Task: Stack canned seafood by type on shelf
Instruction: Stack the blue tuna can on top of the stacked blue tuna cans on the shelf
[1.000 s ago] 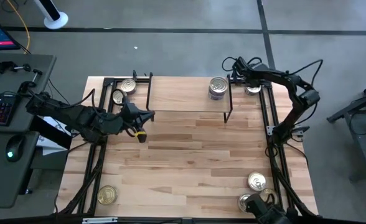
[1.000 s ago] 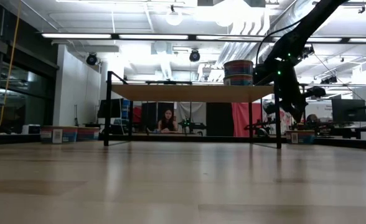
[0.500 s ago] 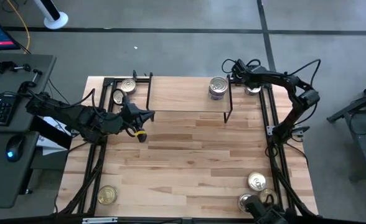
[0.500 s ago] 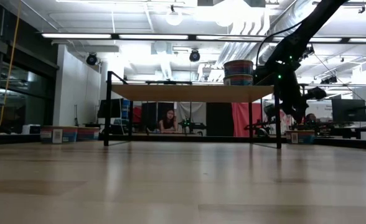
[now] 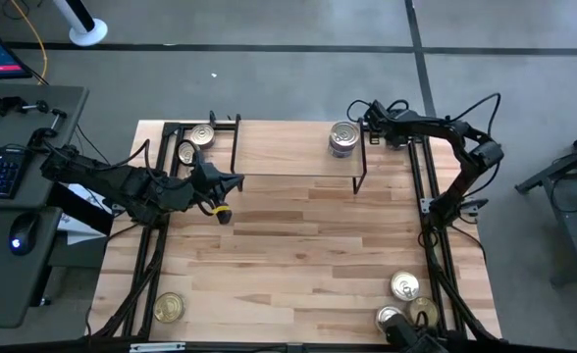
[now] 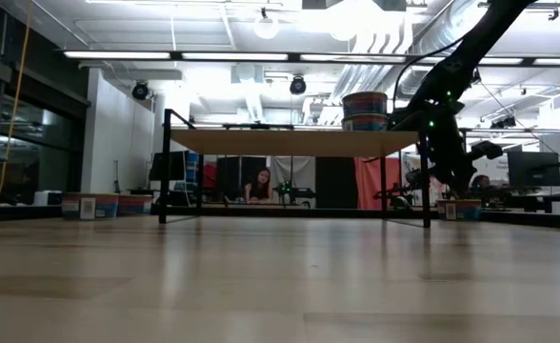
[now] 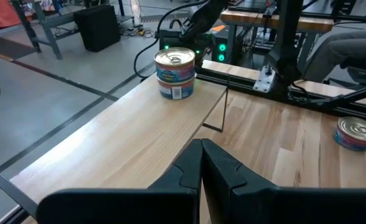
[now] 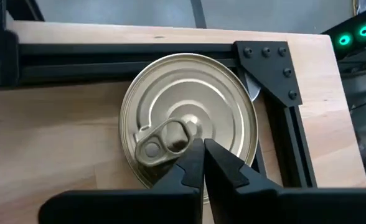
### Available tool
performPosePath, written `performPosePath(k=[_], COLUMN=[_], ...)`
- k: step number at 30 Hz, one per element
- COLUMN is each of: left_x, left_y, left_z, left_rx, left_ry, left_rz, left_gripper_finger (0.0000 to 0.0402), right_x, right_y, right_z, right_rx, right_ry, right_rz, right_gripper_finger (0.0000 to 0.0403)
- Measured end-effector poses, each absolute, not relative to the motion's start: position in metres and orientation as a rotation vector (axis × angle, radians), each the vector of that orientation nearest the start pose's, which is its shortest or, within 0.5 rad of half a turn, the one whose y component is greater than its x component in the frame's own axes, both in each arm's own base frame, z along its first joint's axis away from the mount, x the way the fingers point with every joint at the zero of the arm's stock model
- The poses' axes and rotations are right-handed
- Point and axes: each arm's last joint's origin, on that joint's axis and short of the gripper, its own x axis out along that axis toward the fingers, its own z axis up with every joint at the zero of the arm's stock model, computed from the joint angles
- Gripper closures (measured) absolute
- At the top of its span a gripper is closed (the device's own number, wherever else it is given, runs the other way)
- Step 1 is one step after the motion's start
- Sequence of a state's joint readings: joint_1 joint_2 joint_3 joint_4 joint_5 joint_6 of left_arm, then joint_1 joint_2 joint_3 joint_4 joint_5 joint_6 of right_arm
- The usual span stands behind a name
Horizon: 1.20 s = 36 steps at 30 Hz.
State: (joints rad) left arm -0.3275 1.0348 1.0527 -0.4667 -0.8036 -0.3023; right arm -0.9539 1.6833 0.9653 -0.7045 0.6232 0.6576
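Reaching for the next tin: right tool (image 8: 203, 163) pinched narrow, empty, poised above a tin (image 8: 189, 146) in the desk's far right corner, just beside the shelf (image 5: 288, 147) with its two-tin stack (image 5: 343, 138). Next: spread, descend, grip. Left tool (image 7: 201, 165) likewise narrow, idle.

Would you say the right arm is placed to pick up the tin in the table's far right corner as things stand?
Probably yes. The right hand hangs right above that tin with nothing between them, but its fingers are shut, so they would have to open first, and the black frame hugs the tin's side.
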Motion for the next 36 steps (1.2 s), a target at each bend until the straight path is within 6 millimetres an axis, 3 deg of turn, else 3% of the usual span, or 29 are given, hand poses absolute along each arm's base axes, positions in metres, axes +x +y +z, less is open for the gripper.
performPosePath(k=[11,36], left_x=[0.204,0.204], left_y=[-0.047,-0.047], left_z=[0.357,0.357], left_rx=[-0.049,-0.049], left_ry=[0.309,0.308], left_rz=[0.519,0.519], left_gripper_finger=[0.0401,0.0402], right_x=[0.152,0.152], right_y=[-0.240,-0.215], right_z=[0.158,0.158], right_rx=[0.676,0.589], right_ry=[1.161,1.587], right_rz=[-1.674,-1.296], right_gripper_finger=[0.0403,0.0403])
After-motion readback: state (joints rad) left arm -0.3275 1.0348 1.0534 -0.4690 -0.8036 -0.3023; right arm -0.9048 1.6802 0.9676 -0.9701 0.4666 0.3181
